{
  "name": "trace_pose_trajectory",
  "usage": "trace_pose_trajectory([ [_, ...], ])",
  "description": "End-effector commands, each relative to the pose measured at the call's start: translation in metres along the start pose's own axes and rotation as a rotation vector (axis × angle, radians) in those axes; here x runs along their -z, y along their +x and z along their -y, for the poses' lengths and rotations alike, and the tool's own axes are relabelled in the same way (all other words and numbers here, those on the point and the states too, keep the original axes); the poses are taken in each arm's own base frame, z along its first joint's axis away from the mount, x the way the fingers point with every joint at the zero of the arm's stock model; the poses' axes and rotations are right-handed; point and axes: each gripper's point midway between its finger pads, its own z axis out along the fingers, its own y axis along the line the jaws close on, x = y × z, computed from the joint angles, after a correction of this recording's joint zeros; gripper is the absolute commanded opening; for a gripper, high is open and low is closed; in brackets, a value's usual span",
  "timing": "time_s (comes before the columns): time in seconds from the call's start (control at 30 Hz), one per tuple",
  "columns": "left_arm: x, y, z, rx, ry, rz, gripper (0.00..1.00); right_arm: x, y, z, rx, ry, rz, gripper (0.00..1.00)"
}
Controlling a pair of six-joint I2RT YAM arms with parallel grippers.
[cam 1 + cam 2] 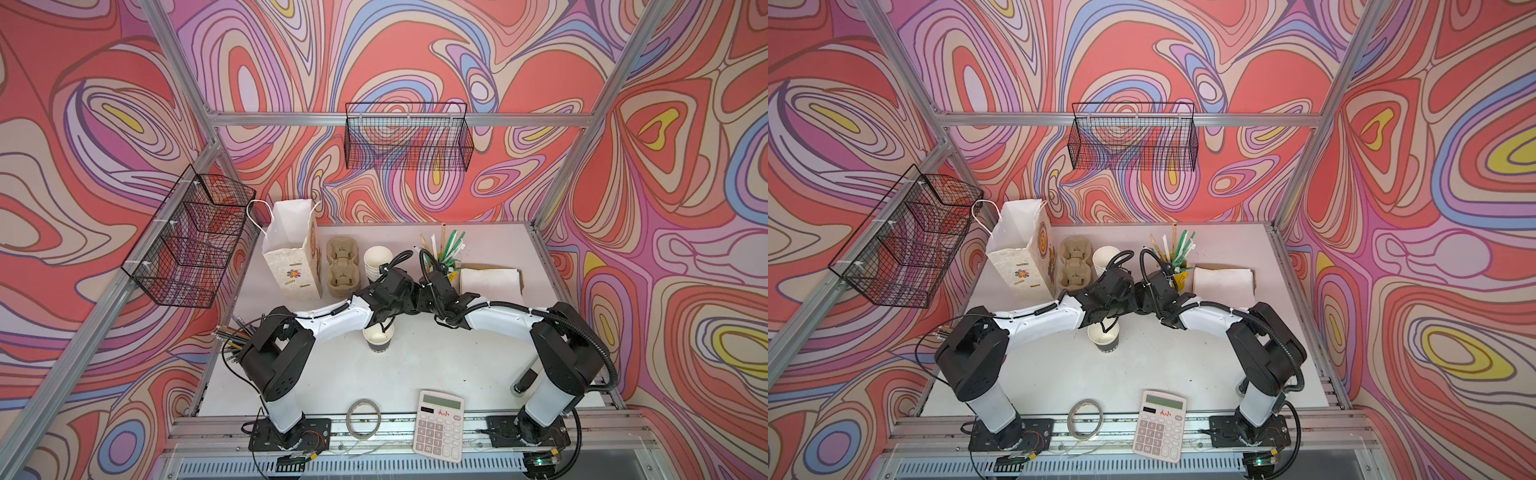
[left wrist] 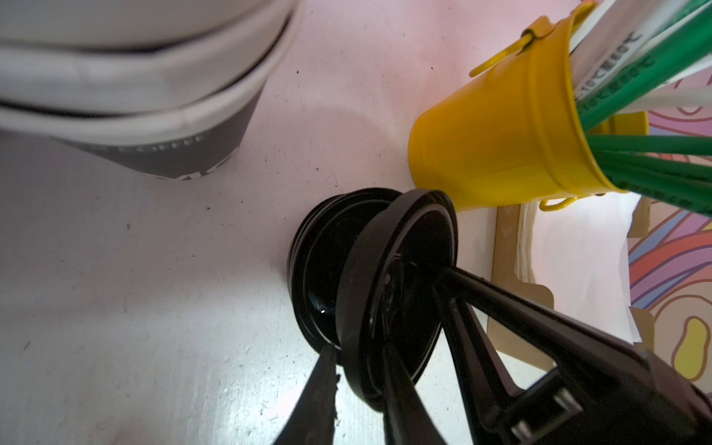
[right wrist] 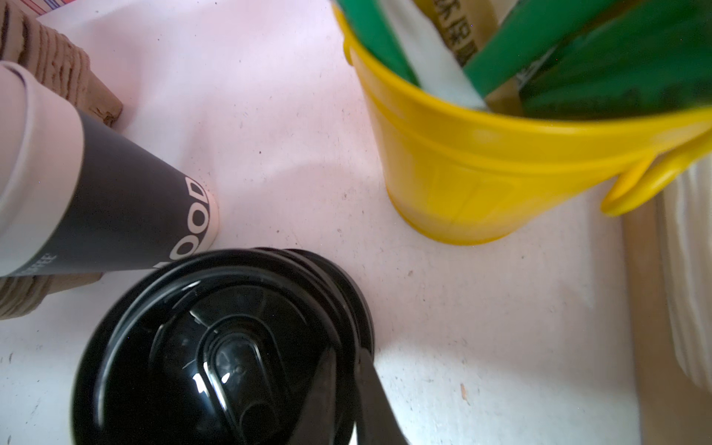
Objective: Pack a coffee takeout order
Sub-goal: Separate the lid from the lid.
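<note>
Fingers (image 3: 329, 404) on glossy round black lid (image 3: 185, 346), tilted off its stack (image 2: 316, 269)

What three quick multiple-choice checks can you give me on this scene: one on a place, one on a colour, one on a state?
1. Where does the pulp carrier stand?
A. Between the white bag and the cup stack
B. Inside the white bag
C. On top of the cup stack

2. What colour is the pot of straws?
A. Blue
B. Black
C. Yellow

3. How is the lone black cup, apart from the cup stack?
A. Upright with a lid on
B. Upright with no lid
C. Lying on its side

Answers:
1 A: both top views show the pulp carrier flanked by the white bag and the cup stack.
2 C: both wrist views show the pot of straws bright yellow.
3 B: in both top views its open mouth and white inside face up.
</note>
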Motion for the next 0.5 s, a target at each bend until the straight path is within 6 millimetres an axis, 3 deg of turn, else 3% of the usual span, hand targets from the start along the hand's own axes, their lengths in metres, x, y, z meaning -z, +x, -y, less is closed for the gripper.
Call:
trace_pose_trajectory([
  [0.0,-0.0030,0.0035,-0.0021,0.003,-0.019,-0.007,0.15,0.0010,0.0020,0.0062,-0.014,0.015,0.003,0.12],
  [0.27,-0.0072,0.0075,0.0020,0.007,-0.006,-0.034,0.10,0.0033,-0.0007,0.0096,-0.015,0.033,0.014,0.14],
  [0.33,-0.0075,0.0078,0.0036,0.009,-0.003,-0.040,0.04,0.0038,-0.0007,0.0088,-0.014,0.032,0.009,0.18],
  [0.47,-0.0032,0.0046,0.0068,0.011,0.003,-0.035,0.04,0.0105,-0.0074,0.0093,-0.022,0.031,0.036,0.27],
])
